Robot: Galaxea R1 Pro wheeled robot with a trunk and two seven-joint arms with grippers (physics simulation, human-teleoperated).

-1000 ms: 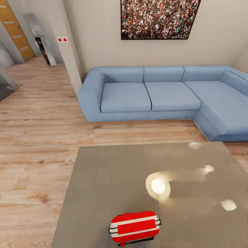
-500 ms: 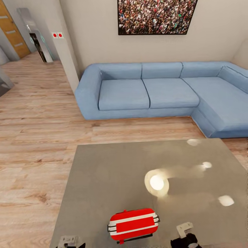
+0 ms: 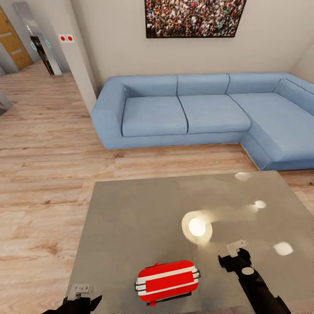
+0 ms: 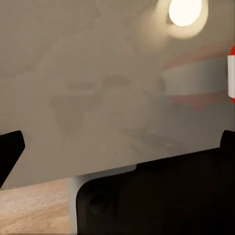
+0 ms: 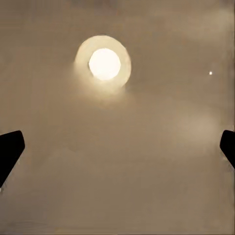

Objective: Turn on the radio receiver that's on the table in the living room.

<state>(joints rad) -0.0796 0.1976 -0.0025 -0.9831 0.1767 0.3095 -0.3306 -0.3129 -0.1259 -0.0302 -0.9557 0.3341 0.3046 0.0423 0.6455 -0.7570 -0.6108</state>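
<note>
The left gripper (image 3: 80, 293) is reaching in at the near left corner of the table (image 3: 131, 209), hovering over its edge, with dark fingers below and a light grey bracket on top. In the left wrist view its black fingertips (image 4: 11, 149) are sitting at the two far sides of the picture, so the claw is standing wide with nothing between the tips.

The radio receiver (image 3: 166, 281) is lying near the front edge of the glossy grey top, between the two arms and apart from both, with its white stripes facing up. A red and white sliver of it (image 4: 231, 73) is peeking in at the margin of the left wrist view.

The right gripper (image 3: 236, 256) is extending forward over the table, to the right of the radio, its dark forearm slanting back toward the near right corner. Its fingertips (image 5: 10, 149) are likewise spread wide over bare tabletop, beside a round lamp reflection (image 3: 197, 227).

Beyond the table, the blue sofa (image 3: 192, 113) is standing against the wall under the crowd picture (image 3: 192, 17).
</note>
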